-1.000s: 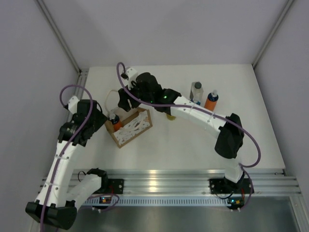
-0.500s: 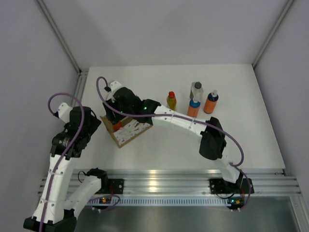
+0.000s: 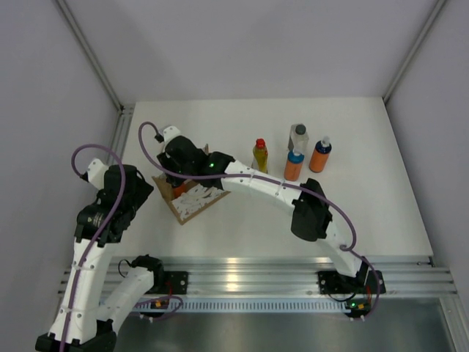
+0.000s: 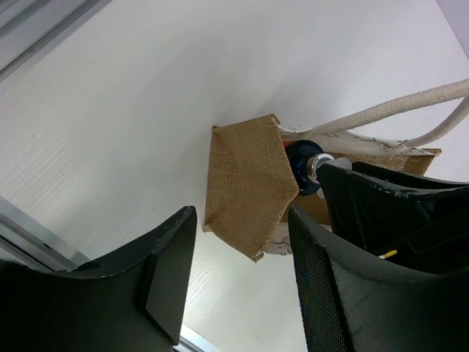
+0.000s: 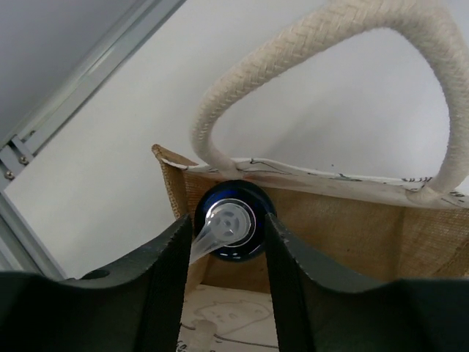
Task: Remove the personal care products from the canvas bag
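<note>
Right wrist cam: orange bottle w/ dark cap (image 5: 229, 221) stands upright inside the canvas bag (image 5: 352, 220), at one end, directly under my right gripper (image 5: 226, 224). The cap sits btwn my two fingers, one on each side and right at its edges. Can't tell if the pads actually press it, so grip is unconfirmed. The bag's white rope handle (image 5: 315, 29) loops up past my fingertips. Left wrist cam: my left gripper (image 4: 240, 220) is spread wide w/ nothing btwn the fingers, and the bag's burlap end panel sits just beyond the tips. Top cam: four bottles stand out on the table (image 3: 366, 220), well apart from both grippers, on the right gripper's side away from the left one: yellow bottle w/ red cap (image 3: 259, 155), clear bottle w/ grey cap (image 3: 297, 136), orange bottle w/ blue cap (image 3: 294, 165), orange bottle w/ white cap (image 3: 320, 153).
</note>
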`<state>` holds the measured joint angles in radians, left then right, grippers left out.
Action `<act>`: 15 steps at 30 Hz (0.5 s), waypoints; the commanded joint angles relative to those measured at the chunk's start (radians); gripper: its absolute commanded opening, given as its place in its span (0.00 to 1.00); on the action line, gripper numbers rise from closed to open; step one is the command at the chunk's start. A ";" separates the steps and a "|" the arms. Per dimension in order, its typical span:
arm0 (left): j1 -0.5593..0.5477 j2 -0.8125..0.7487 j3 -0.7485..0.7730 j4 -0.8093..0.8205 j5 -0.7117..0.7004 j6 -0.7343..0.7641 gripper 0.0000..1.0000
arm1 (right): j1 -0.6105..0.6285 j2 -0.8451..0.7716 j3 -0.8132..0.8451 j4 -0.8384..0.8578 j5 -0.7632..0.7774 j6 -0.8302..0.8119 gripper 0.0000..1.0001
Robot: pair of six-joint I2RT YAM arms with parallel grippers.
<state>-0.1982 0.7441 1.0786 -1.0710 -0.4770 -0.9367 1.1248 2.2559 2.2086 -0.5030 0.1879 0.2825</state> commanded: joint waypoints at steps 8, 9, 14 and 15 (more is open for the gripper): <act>0.002 -0.002 -0.002 -0.001 0.046 0.021 0.58 | 0.021 0.025 0.077 -0.011 0.009 -0.069 0.32; 0.002 -0.002 -0.002 -0.001 0.048 0.022 0.58 | 0.020 0.025 0.077 -0.011 0.007 -0.071 0.32; 0.002 -0.002 0.007 0.000 0.051 0.027 0.58 | 0.020 0.025 0.063 -0.011 0.004 -0.074 0.29; 0.002 -0.003 0.006 -0.001 0.054 0.029 0.59 | 0.020 0.024 0.059 -0.011 0.004 -0.074 0.30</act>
<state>-0.1982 0.7444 1.0771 -1.0740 -0.4335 -0.9211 1.1255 2.2707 2.2276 -0.5095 0.1898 0.2264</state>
